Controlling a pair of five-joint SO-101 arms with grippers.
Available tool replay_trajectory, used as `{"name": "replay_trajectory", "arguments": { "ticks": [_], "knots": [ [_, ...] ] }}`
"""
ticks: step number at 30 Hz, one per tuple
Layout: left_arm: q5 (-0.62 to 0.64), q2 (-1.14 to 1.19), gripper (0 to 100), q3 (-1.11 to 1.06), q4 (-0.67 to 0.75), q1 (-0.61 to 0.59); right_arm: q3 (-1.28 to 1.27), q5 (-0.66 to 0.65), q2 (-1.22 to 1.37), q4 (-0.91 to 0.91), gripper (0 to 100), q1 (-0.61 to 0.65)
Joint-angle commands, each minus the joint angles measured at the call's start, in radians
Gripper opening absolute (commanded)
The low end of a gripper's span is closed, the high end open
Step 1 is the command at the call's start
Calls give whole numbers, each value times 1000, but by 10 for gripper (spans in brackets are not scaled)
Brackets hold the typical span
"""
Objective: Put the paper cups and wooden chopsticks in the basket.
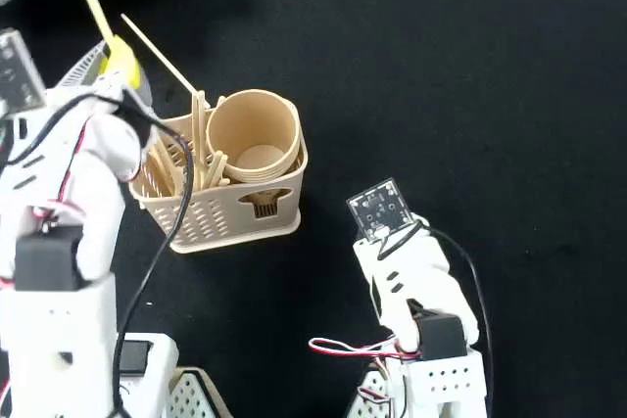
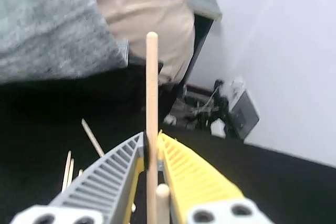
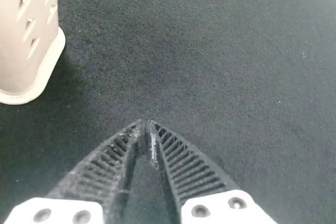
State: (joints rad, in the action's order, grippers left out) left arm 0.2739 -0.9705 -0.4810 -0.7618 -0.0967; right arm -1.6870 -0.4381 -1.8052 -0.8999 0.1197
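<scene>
Now pinched in the left end effector (image 2: 151,142), long end jutting free, chopstick (image 2: 151,77) just beside basket (image 1: 235,217) holding cups (image 1: 253,134): light, stiff, smooth, likely to pivot, so better gripped nearer mid-length; right end effector (image 3: 145,127) closed on nothing, low over the desk (image 1: 470,95).

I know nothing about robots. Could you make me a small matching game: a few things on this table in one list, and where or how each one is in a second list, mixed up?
Things
1. paper cups
2. left gripper
3. right gripper
4. basket

States
A. shut on nothing, over the bare black table
B. beige, standing on the table with slotted walls
C. shut on a wooden chopstick
D. sitting inside the basket

Pairs: 1-D, 2-C, 3-A, 4-B
</scene>
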Motion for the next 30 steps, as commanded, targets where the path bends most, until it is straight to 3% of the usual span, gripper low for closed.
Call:
{"name": "replay_trajectory", "arguments": {
  "ticks": [1,4,9,18,23,30],
  "knots": [
    [-5,-123,106,-50,5,10,4,-9,-81,-2,12,-11],
    [0,-193,156,-131,6,12,4,-9,-81,-2,12,-11],
    [-5,-284,149,-209,8,12,4,-9,-81,-2,12,-11],
    [-8,-341,185,-194,-2,-5,4,-9,-81,-2,12,-11],
    [-52,-255,188,-99,-123,-163,4,-9,-81,-2,12,-11],
    [-186,83,189,151,-358,-366,4,-9,-81,-2,12,-11]
  ]
}}
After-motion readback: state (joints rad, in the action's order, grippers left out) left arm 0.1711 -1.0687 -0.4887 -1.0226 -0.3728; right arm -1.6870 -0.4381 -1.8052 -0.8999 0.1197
